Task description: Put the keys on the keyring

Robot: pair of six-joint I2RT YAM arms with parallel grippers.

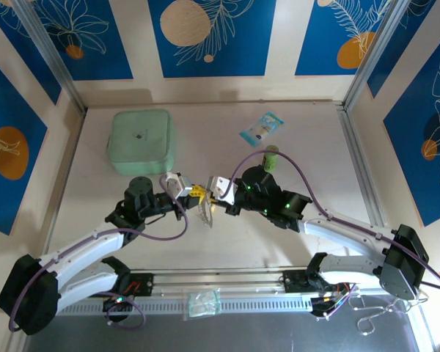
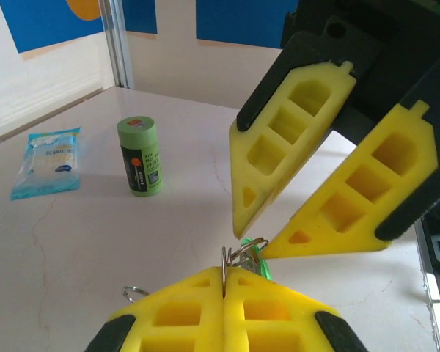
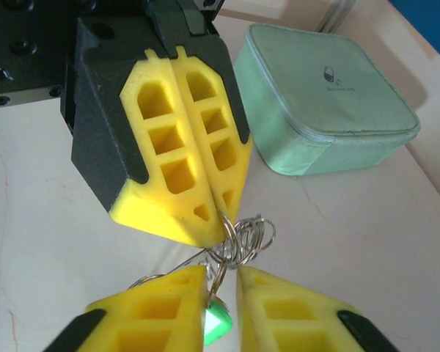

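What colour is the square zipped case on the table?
The case is pale mint green, clearest in the right wrist view.

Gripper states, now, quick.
Left gripper: closed, pinching the keyring.
Right gripper: fingers slightly apart around the green key; grip cannot be told.

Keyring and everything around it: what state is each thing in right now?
Left gripper: shut on the keyring.
Keyring: loops bunched, pinched at the left gripper's tips.
Right gripper: jaws slightly apart around the green key; grip unclear.
Green key: between the right gripper's jaws, below the loops.
Green case: closed, lying flat.
Green cylinder: upright.
Blue packet: lying flat.
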